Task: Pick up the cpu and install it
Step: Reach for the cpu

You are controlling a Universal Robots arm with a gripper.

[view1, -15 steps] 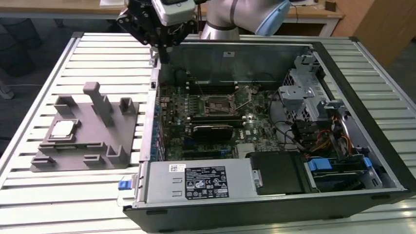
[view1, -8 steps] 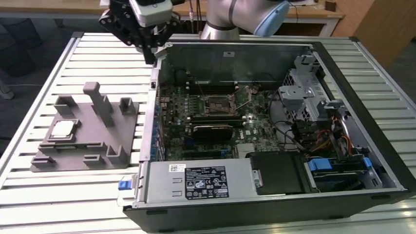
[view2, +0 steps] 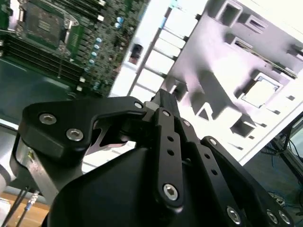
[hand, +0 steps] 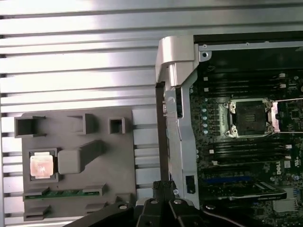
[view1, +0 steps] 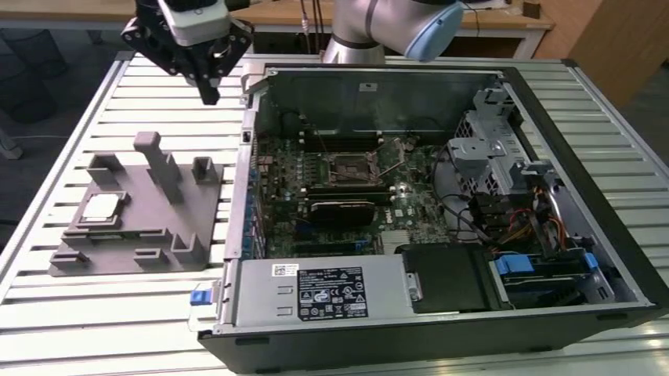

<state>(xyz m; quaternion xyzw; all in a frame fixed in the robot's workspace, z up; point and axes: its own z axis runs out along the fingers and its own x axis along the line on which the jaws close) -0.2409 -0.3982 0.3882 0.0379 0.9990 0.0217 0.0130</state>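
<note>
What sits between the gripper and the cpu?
In the exterior view: bare slatted table, then the grey fixture's upright posts. The cpu lies in that fixture.

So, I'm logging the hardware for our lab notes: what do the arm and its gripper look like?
The arm is silver-grey tubing with a pale blue joint cap. The gripper is matte black, built of linkage bars fastened with silver screws, narrowing towards its jaws. A white housing sits at the wrist above it.

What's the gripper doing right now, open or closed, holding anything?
Gripper: closed, holding nothing; the cpu sits in the grey fixture.
</note>
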